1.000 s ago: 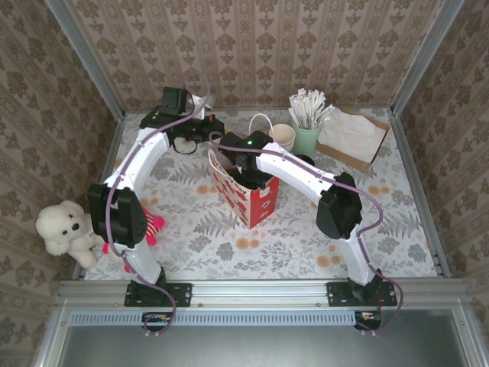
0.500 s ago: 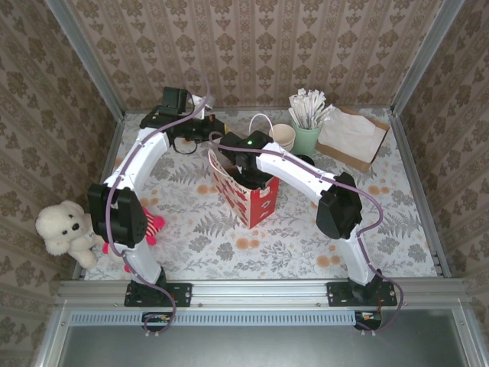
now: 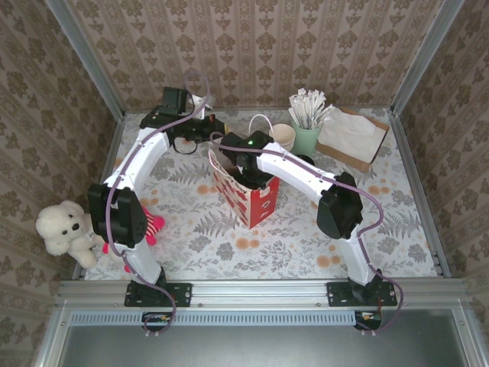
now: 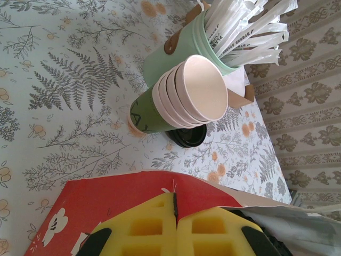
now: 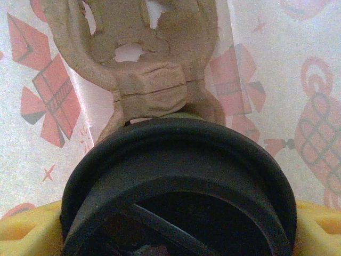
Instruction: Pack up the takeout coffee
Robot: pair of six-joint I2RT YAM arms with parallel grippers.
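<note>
Left fingers: the left fingers (image 4: 144, 230) were pressed together at the bottom of the left wrist view, right at the top edge of the red paper bag (image 4: 106, 205); we could not tell whether paper was pinched between them.
Right fingers: the right fingers (image 5: 21, 234) were clamped on the takeout coffee (image 5: 178, 176), with a yellow pad touching its black lid in each lower corner of the right wrist view.
Takeout coffee: it sat inside the bag, with the bag's white lining and red print behind it. Only a sliver of green showed past the lid.
Carrier: a brown moulded-pulp carrier (image 5: 154, 58) lay in the upper half of the right wrist view, just beyond the lid.
Bag: in the top view the red paper bag (image 3: 256, 202) stood upright at the centre of the counter (image 3: 229, 245), and the right arm (image 3: 298, 172) reached down into its mouth.
Cream cups: the stack of cream cups (image 4: 194, 93) stood at the centre of the left wrist view with a dark green cup lowest, and a loose black lid (image 4: 187, 136) lay just beside it.
Stirrers: the mint-green cup (image 4: 170, 56), touching the stack, held white stirrers (image 4: 245, 32).
Box: a brown box of white paper (image 3: 351, 136) sat at the upper right of the counter.
Toy: a white teddy (image 3: 65, 229) sat at the left edge of the top view.
</note>
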